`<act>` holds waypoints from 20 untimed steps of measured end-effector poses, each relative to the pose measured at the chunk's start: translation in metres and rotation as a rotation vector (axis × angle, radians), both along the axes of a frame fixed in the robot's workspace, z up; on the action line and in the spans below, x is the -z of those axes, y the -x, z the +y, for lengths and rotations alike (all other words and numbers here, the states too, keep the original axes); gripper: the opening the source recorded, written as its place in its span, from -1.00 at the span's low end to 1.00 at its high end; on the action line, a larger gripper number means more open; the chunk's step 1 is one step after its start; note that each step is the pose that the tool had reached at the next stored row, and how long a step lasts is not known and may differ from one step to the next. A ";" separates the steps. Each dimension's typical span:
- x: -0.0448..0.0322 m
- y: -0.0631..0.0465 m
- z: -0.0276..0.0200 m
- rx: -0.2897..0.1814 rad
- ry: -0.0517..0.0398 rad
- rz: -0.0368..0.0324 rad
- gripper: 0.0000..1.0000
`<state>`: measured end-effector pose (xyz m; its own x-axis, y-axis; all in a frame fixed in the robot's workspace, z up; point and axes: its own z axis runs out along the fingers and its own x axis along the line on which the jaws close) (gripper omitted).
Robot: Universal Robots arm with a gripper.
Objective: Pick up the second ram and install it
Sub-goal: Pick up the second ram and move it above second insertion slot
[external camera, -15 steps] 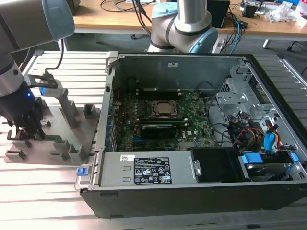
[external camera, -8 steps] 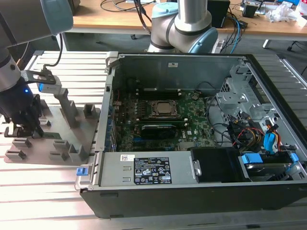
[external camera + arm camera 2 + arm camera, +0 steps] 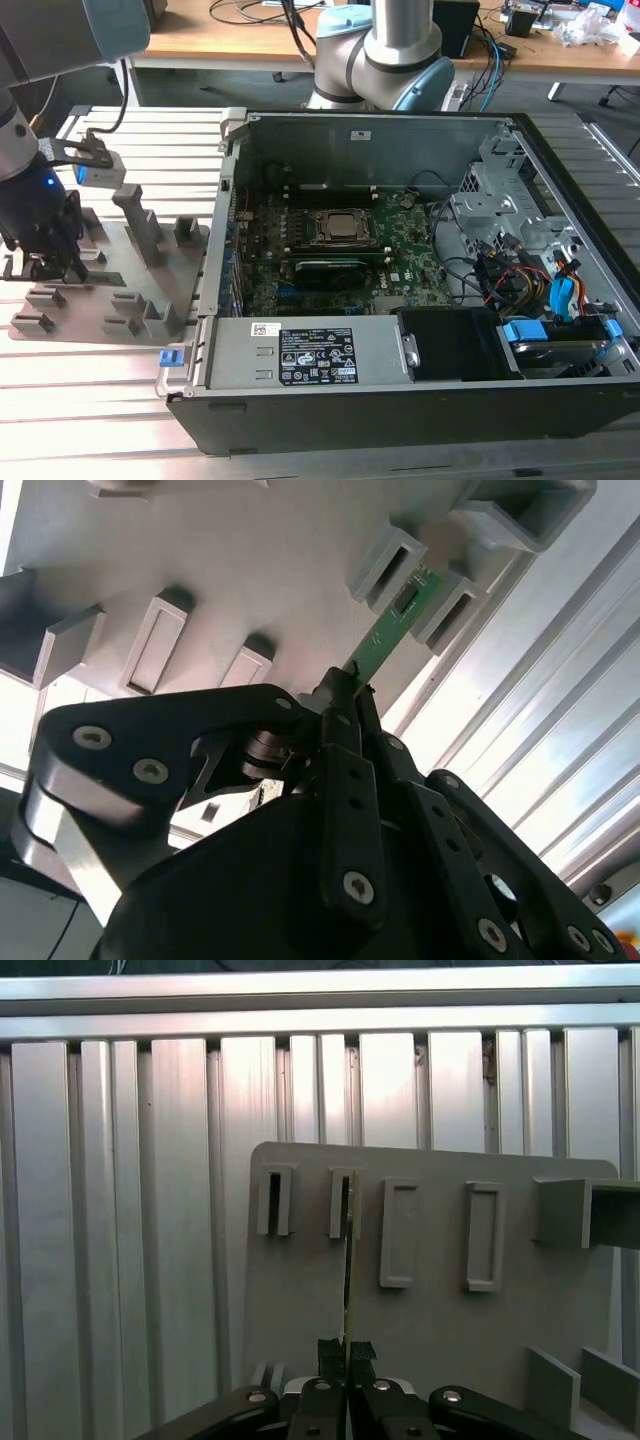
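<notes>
The second ram [image 3: 348, 1260] is a thin green board seen edge-on, and in the second wrist view its chipped face [image 3: 395, 620] shows. Its far end is held up above a slotted block of the grey plastic holder [image 3: 430, 1330]. My gripper [image 3: 347, 1352] is shut on the near end of the stick, one black finger pressed on each side, as the second wrist view also shows at the gripper [image 3: 350, 685]. In the exterior view my gripper [image 3: 45, 265] hangs low over the holder [image 3: 100, 320], at that view's left, well away from the computer.
An open computer case [image 3: 400, 390] lies at the exterior view's right of the holder, with the green motherboard [image 3: 400, 275] and the square processor socket [image 3: 340, 228] inside. Drive cage and cables [image 3: 530, 270] fill its far side. The robot's base [image 3: 385, 60] stands behind, on a slatted metal table [image 3: 90, 420].
</notes>
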<state>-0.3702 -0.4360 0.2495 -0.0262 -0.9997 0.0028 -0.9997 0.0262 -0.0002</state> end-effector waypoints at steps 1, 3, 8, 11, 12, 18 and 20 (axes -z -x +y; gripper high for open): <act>-0.0015 0.000 0.0000 0.000 0.0000 0.0000 -0.72; -0.0053 0.000 0.0000 0.000 0.0000 0.0001 -0.72; -0.0131 0.000 0.0000 0.000 0.0000 0.0000 -0.72; -0.0202 0.000 0.0000 0.000 0.0000 0.0000 -0.72; -0.0216 0.000 0.0000 0.000 0.0000 -0.0001 -0.72; -0.0376 0.000 0.0000 0.000 0.0000 0.0000 -0.72; -0.0466 0.000 0.0000 0.000 0.0000 0.0000 -0.72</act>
